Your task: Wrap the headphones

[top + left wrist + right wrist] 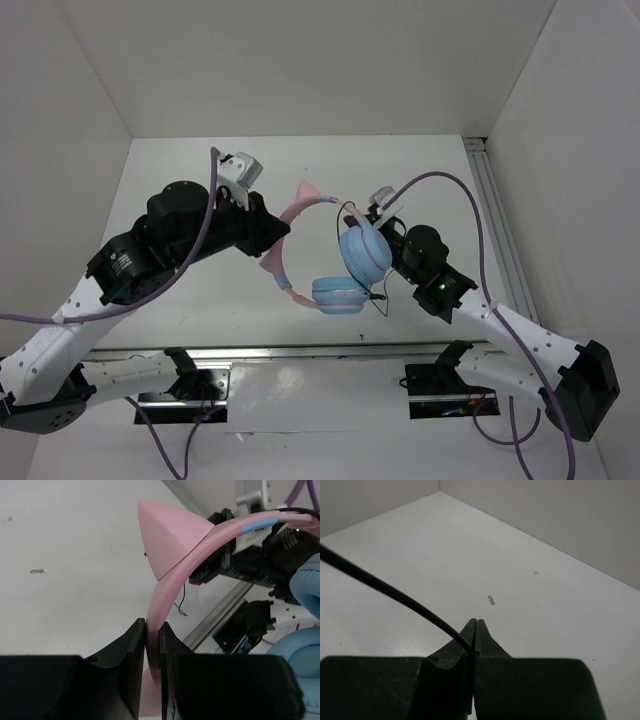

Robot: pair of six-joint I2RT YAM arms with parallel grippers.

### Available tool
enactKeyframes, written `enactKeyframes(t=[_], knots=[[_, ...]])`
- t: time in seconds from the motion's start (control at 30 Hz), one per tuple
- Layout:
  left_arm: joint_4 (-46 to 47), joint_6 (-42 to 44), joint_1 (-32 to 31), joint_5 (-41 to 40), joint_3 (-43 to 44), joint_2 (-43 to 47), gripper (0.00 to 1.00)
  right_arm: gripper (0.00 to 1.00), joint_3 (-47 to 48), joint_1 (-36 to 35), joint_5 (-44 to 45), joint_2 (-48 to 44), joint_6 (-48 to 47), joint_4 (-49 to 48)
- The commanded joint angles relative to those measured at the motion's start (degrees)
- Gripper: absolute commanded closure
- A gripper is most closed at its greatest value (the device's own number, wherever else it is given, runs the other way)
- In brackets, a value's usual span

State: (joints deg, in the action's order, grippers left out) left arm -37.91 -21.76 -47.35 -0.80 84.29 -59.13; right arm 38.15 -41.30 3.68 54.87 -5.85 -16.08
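Note:
The headphones (pixel 345 270) are held up between my two arms in the top view: a pink cat-eared headband (pixel 300 208) and two light blue ear cups (pixel 364 254). My left gripper (pixel 274 232) is shut on the headband; the left wrist view shows the pink band (pixel 175 572) pinched between the black fingers (pixel 130 650). My right gripper (pixel 368 218) is shut on the thin black cord (pixel 395 596), which leaves the jaws to the upper left in the right wrist view. The cord (pixel 345 212) loops over the upper ear cup, and its end hangs below the cups (pixel 384 300).
White walls enclose the table on three sides. An aluminium rail (pixel 495 210) runs along the right side and another (pixel 300 350) along the near edge. Thick purple robot cables (pixel 450 185) arch over both arms. A small speck (pixel 491 600) lies on the table.

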Motion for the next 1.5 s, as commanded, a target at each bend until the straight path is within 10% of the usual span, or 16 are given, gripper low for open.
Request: enactKeyframes(t=[0.0, 0.63, 1.03, 1.47], knots=[[10.6, -11.7, -0.1, -2.9, 1.2, 2.6, 1.00, 1.00, -2.5, 0.7, -7.0, -1.2, 2.9, -9.1], [15.1, -30.2, -0.1, -28.6, -4.4, 6.6, 1.00, 1.00, -10.3, -4.0, -19.9, 4.1, 13.4, -31.6], [21.3, -37.6, 14.2, -7.6, -5.0, -0.1, 1.00, 1.00, -10.5, -11.3, -21.2, 2.8, 12.2, -36.6], [25.3, -44.8, 18.9, -6.1, -13.2, 5.9, 1.00, 1.00, -12.3, -12.0, -19.2, -0.3, 13.4, -39.2]])
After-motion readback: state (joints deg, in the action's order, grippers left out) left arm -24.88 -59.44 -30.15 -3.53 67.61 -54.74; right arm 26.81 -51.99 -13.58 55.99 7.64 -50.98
